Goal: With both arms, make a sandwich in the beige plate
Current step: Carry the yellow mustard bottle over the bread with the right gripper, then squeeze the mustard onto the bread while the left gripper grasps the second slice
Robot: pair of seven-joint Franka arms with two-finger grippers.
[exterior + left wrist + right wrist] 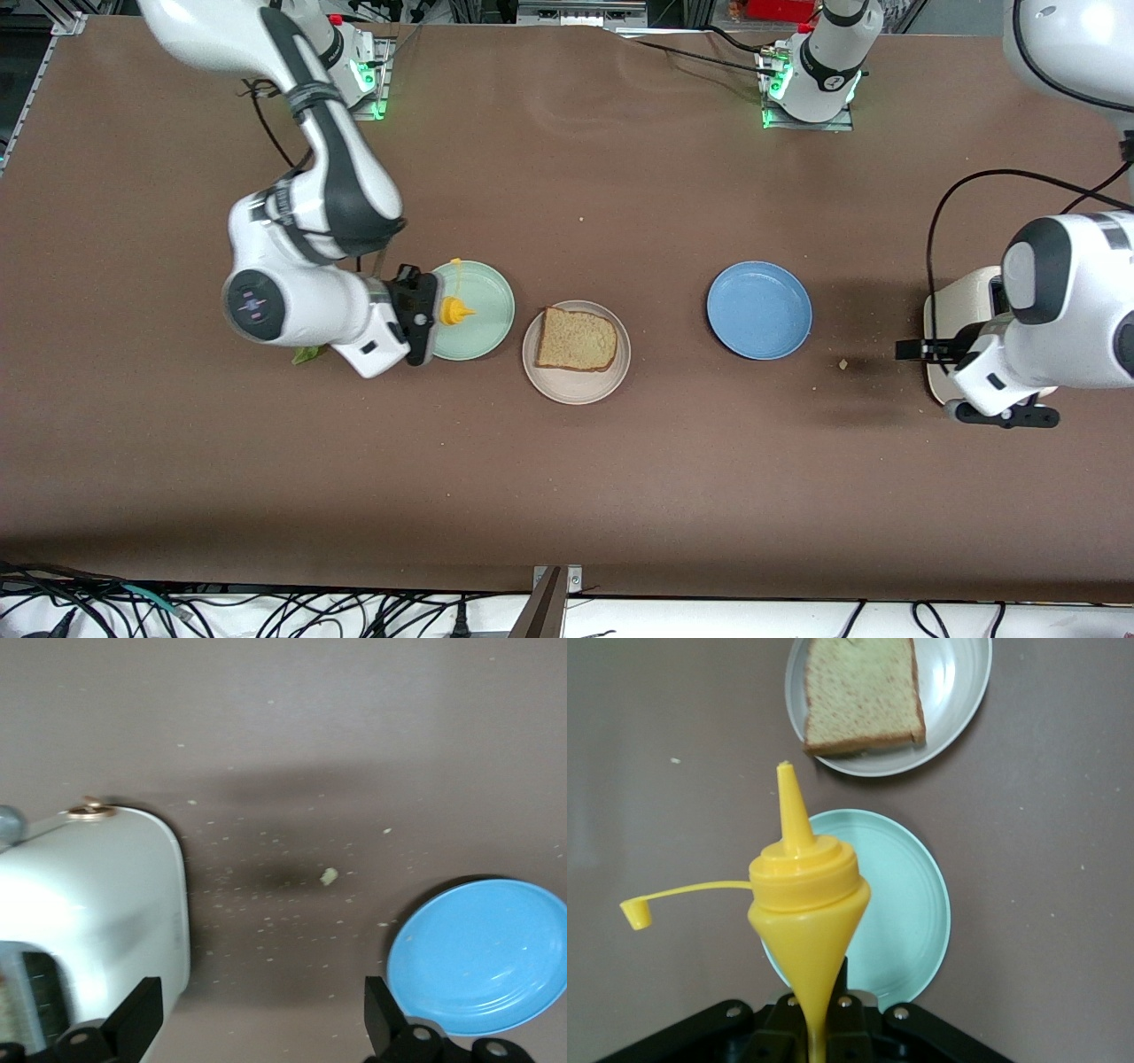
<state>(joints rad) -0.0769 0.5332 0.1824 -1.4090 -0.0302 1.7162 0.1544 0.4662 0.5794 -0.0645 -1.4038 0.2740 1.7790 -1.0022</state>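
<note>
Brown and speckled with crumbs, the table [567,461] carries three plates in a row, and you can take the beige plate [576,383] in the middle as your landmark. On it lies one slice of bread [577,340], tan with a brown crust, flat and uncovered; the right wrist view shows the same slice [860,693] filling most of the plate [957,691]. Just beside the beige plate, toward the right arm's end of the table, sits the mint green plate [483,306]. Well apart from the beige plate, toward the left arm's end, sits the blue plate [759,310].

Your right tool [423,315] hangs over the edge of the mint green plate, clenched on a yellow squeeze bottle [804,904]. The bottle's nozzle points toward the beige plate, and its cap [634,912] dangles open on a thin strap. A scrap of green leaf [306,355] peeks out from under the right arm.

Your left tool [257,1019] is moving, released with its fingers spread wide, holding nothing. It is over bare table between the blue plate [483,957] and a white toaster [89,904], much farther from the beige plate than the blue plate is.
</note>
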